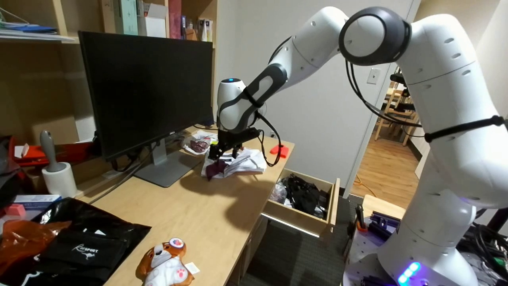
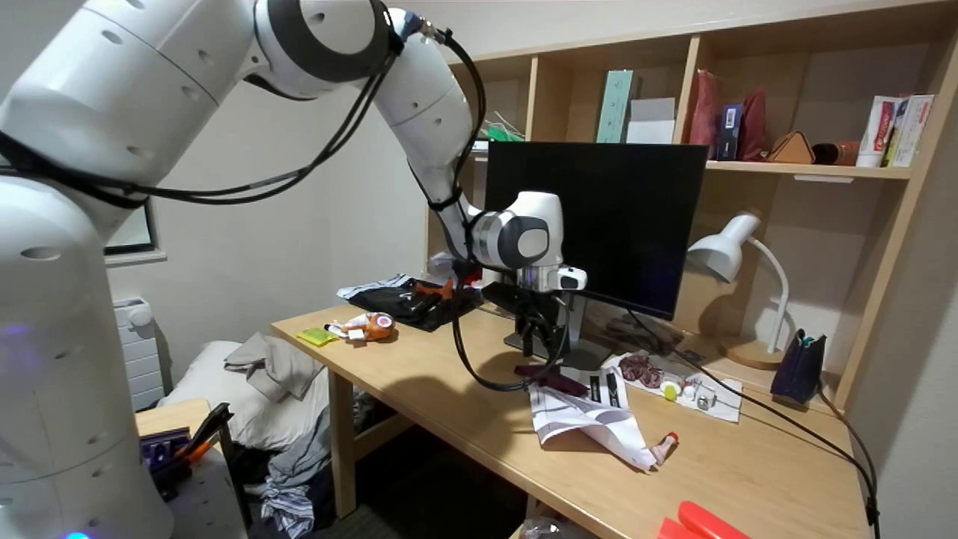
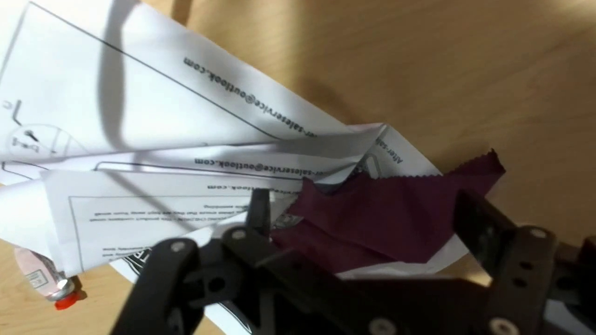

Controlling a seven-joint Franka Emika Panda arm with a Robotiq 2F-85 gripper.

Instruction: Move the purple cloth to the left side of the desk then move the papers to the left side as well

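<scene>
Gripper [image 3: 363, 211] poised, jaws apart, above the purple cloth [image 3: 386, 223], whose long axis crosses the gap over one end of the papers [image 2: 584, 421], in from the edges of the worktop [image 2: 426, 352]; straight descent looks needed.

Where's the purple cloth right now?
In the wrist view, the purple cloth lies right of centre, partly on the white papers, showing between the open fingers.
</scene>
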